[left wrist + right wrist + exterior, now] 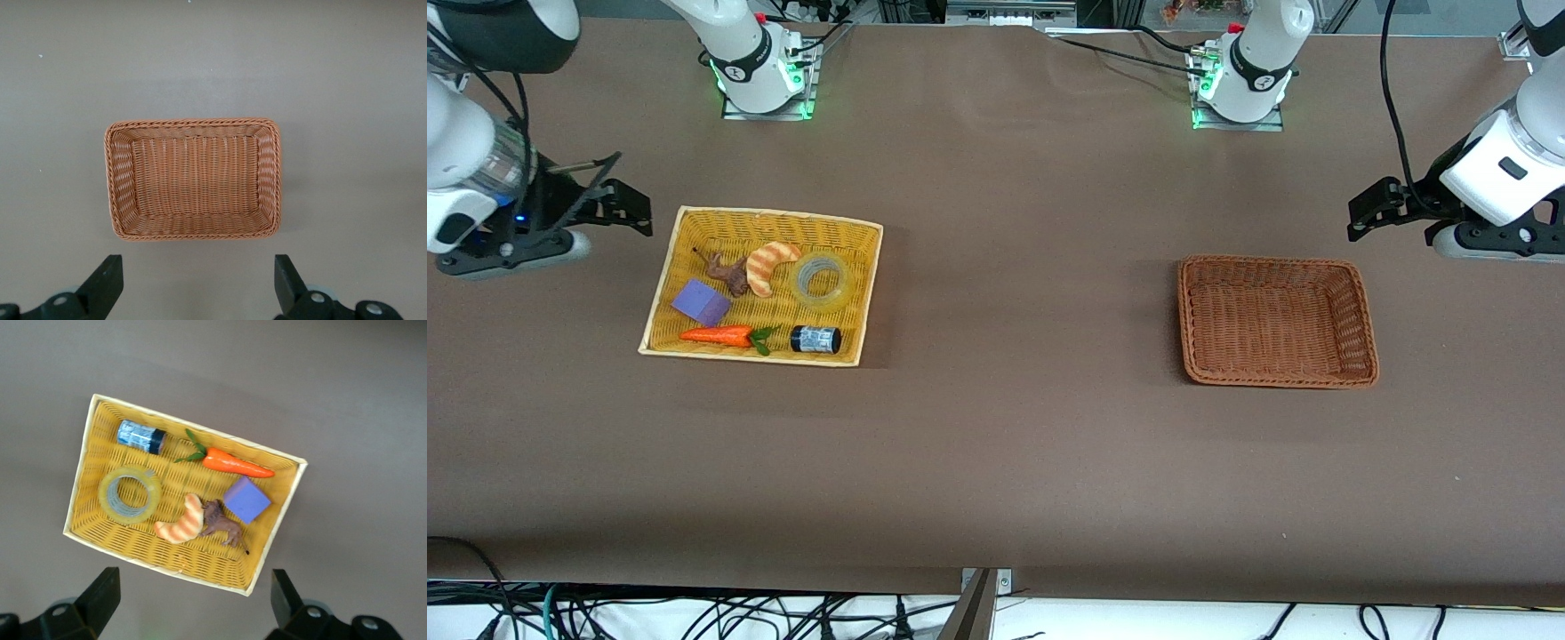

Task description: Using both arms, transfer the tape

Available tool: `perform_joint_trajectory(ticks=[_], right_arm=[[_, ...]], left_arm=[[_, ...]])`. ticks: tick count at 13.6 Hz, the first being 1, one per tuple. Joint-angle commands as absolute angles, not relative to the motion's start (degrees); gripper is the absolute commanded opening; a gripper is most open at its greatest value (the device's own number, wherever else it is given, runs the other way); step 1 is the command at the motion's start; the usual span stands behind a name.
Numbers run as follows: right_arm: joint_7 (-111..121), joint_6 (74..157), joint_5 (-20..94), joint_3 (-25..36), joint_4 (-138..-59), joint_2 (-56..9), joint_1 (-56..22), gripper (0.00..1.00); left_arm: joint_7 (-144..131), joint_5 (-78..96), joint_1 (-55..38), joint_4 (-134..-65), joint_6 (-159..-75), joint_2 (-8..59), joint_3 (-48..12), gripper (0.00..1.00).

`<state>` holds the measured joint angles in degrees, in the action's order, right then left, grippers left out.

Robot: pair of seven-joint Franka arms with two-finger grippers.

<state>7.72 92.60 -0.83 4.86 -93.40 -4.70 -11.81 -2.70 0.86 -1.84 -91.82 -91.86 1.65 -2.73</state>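
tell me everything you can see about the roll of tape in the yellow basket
The tape is a thick ring of translucent yellowish packing tape with a wide round hole, through which the weave shows. It lies flat on the floor of the yellow basket, in the part toward the left arm's end. The croissant lies close beside it, and the small dark jar lies nearer the front camera. No gripper touches it.

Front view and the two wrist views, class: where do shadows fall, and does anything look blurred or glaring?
Front view: soft shadows beside the yellow basket and brown basket; green glow at both arm bases. Left wrist view: even light, faint shadow by the brown basket. Right wrist view: the tape is sharp, without glare.
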Motion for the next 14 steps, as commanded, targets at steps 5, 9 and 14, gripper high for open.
perform_joint_trajectory(ticks=[5,9,14], right_arm=[[2.29,97.55,1.49,4.31,-96.06,-9.57,-16.34,1.00],[1.41,110.88,1.41,3.96,-107.63,-9.14,-17.31,1.00],[-0.78,131.36,1.41,2.29,-124.95,-9.05,-17.14,1.00]], left_arm=[[-1.14,1.85,-1.76,-92.46,-91.32,0.62,-2.64,1.00],[-1.23,1.85,-1.84,-92.46,-91.32,0.62,-2.64,1.00],[-1.14,1.85,-1.85,-92.46,-91.32,0.62,-2.64,1.00]])
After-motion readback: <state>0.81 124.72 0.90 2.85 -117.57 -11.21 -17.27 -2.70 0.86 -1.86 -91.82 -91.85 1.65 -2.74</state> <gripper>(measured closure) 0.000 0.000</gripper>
